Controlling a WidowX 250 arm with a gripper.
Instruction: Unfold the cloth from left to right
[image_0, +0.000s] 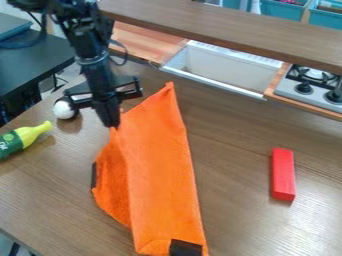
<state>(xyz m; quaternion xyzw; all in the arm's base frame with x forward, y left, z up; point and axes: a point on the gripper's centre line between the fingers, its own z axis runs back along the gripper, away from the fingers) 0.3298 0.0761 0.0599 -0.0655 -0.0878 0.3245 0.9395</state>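
Cloth (160, 175) runs past the view's bottom edge, its pinched part hidden inside the closed end effector (112, 123)

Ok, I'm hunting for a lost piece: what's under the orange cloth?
The brown table shows around the orange cloth; whatever lies beneath is covered, so I can't tell.

Bright; glare on tabletop (310, 217), lower right; soft shadows.

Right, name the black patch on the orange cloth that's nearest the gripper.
The patch at the picture-left edge of the cloth; the other patch lies at the near end, farther from the gripper.
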